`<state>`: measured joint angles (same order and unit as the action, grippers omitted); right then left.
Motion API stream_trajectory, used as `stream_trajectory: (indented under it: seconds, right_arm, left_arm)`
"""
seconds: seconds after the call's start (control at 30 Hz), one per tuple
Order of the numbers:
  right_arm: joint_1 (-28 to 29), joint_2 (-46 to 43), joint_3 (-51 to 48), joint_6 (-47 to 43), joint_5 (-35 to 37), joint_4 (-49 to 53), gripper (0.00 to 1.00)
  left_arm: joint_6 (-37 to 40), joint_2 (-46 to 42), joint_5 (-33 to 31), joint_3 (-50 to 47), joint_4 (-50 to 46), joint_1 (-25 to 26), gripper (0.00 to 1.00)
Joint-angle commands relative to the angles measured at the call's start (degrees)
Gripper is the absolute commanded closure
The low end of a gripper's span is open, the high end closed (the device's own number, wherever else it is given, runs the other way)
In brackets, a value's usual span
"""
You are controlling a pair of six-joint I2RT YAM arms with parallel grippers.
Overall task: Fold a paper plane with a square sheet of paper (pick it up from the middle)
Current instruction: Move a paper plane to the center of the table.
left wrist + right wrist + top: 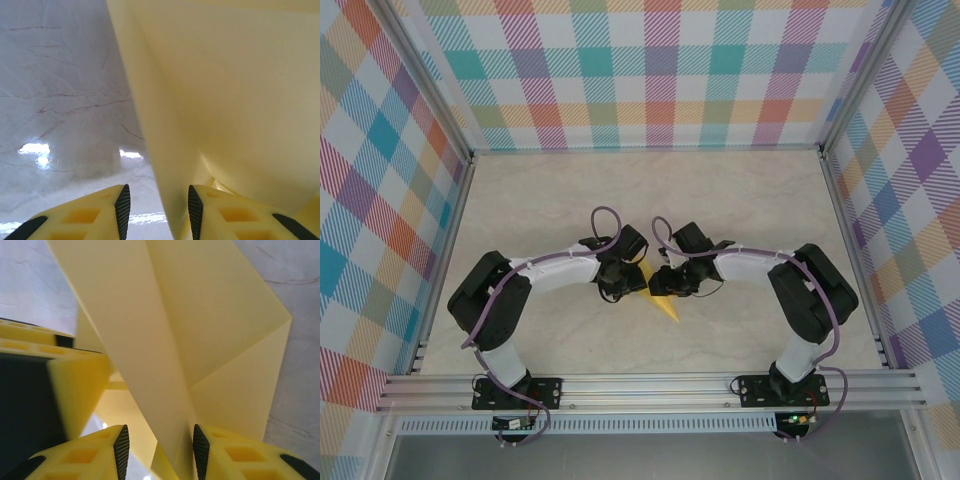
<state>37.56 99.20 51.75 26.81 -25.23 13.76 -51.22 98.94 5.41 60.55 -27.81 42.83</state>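
Observation:
The square sheet of paper (667,303), yellow and folded into a pointed shape with creases, rests on the middle of the table between both grippers. In the left wrist view the paper (225,100) rises as a tall folded flap. My left gripper (159,210) is open, with the paper's edge between the jaws and resting against the right pad (195,210). In the right wrist view the paper (200,315) shows diagonal folds. My right gripper (160,450) is open too, the paper leaning on its right pad (200,450). From above, the left gripper (620,280) and right gripper (665,282) almost meet.
The pale marbled table (570,200) has free room all around the arms. Plaid walls (660,70) close three sides, and aluminium rails (650,385) run along the near edge. A finger of the left gripper (75,380) stands close beside the right gripper.

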Motion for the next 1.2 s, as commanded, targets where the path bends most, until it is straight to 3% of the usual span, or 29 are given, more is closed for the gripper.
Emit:
stream_trajectory:
  seconds: [0.0,0.13,0.37,0.53,0.77,1.17]
  right_arm:
    - [1.1,1.1,1.8,-2.1,4.0,4.0,0.60]
    - [1.6,1.2,2.1,-2.1,5.8,4.6,0.65]
    - [3.7,2.5,4.9,-2.9,10.9,8.9,0.87]
    - [4.3,0.0,7.6,0.1,17.9,13.4,0.97]
    - [4.3,-0.1,13.4,7.9,31.0,21.6,0.97]
    - [5.5,10.4,24.0,11.0,34.2,28.1,0.93]
  left_arm:
    - [-0.5,-1.8,-0.6,-1.0,0.1,-0.7,0.63]
    - [-0.8,-2.6,-0.8,-2.2,1.1,-0.8,0.63]
    - [-1.0,-7.1,-1.2,-5.0,4.7,-0.7,0.63]
    - [-2.1,-15.2,-7.6,-8.4,4.8,-0.7,0.61]
    - [-6.7,-26.8,-17.8,-14.5,0.9,-2.1,0.56]
    - [-9.9,-34.6,-19.2,-20.9,0.1,-5.3,0.54]
